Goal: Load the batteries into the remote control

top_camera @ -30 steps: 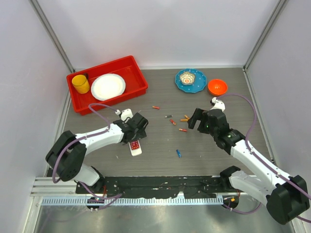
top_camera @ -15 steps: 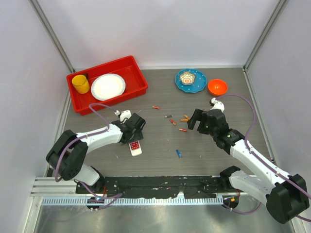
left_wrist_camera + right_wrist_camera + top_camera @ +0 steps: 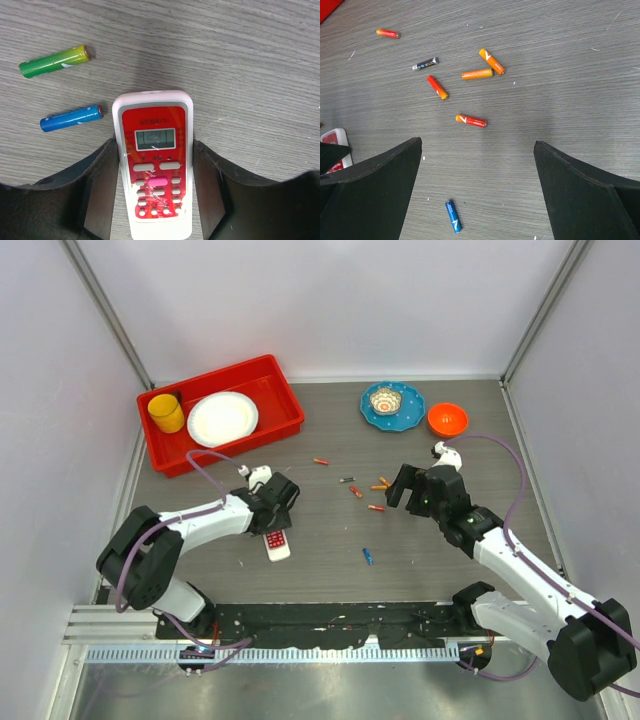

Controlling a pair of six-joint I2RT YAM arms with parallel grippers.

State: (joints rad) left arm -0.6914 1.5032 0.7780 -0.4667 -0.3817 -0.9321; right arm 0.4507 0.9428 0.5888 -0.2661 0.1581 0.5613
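Observation:
The remote control [image 3: 155,165] lies red face up on the table, screen end toward my left wrist camera. My left gripper [image 3: 155,150] straddles it, both fingers pressed against its long white sides. From above it is the remote control [image 3: 278,545] under the left gripper [image 3: 277,525]. A green-yellow battery [image 3: 55,61] and a blue battery [image 3: 71,118] lie just beside it. Several orange-red batteries [image 3: 471,120], a dark one [image 3: 425,63] and a blue one [image 3: 452,222] are scattered mid-table. My right gripper [image 3: 477,145] hovers open beside that cluster [image 3: 376,508], holding nothing.
A red bin [image 3: 291,406] at the back left holds a yellow cup [image 3: 166,413] and a white plate [image 3: 222,418]. A blue plate [image 3: 410,412] carrying a small bowl [image 3: 385,400] and an orange bowl [image 3: 447,418] stand at the back right.
The left jaws have narrowed onto the remote's sides and the left wrist has settled slightly lower. The right arm has not moved.

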